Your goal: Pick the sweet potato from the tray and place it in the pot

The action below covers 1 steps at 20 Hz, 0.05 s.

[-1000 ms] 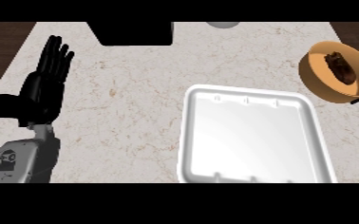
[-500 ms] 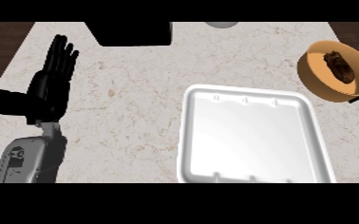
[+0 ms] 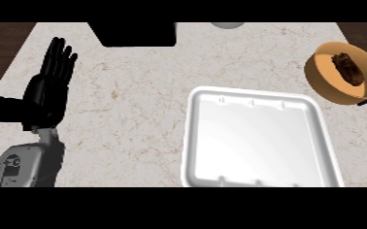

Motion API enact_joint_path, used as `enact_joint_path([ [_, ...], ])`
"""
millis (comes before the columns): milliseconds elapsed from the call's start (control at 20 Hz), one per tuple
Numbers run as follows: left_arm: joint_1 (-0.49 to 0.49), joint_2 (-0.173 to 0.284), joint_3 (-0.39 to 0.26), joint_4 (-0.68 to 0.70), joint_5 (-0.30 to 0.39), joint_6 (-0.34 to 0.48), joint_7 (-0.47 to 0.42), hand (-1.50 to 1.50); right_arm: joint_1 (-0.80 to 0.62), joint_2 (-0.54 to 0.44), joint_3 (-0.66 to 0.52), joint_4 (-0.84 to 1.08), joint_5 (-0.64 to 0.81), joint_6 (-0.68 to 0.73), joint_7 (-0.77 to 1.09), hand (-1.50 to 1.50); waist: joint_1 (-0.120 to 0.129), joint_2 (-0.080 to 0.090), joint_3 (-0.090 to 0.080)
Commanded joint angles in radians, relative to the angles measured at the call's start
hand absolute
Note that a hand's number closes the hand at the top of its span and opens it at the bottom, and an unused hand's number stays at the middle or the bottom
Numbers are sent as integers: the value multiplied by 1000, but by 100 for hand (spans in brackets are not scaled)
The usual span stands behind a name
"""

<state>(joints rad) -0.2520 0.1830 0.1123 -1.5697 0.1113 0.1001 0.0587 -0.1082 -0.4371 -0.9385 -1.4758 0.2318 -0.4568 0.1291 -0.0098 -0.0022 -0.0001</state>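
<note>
- The left hand (image 3: 47, 91) stands at the left side of the counter, its fingers (image 3: 57, 60) straight and close together, pointing toward the far edge; they hold nothing and nothing lies between them and the thumb.
- Behind the palm, toward the near edge, the grey forearm (image 3: 30, 165) comes in from the lower left corner.
- Under and around the fingers lies the pale speckled counter top (image 3: 136, 102), bare stone on all sides of the hand.
- Just beyond the fingertips and a little to their right, a black rectangular object (image 3: 136, 33) sits against the far edge; what it is I cannot tell.
- Well to the right of the fingers, toward the near edge, rests the white tray (image 3: 258, 143), with nothing on its flat inside.
- Farthest from the fingers, at the right edge, sits the orange-tan pot (image 3: 323, 80), partly cut off by the view.
- The sweet potato (image 3: 348, 68), dark brown, lies inside that pot, well apart from the hand.
- The right hand shows nowhere.
</note>
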Motion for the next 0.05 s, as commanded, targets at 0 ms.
enact_joint_path([
  [0, 11, -21, -14, -6, -6, 0, -14, 0, 142, 18, -69, -111, -88, 79, 16, -150, -2, 0, 0],
])
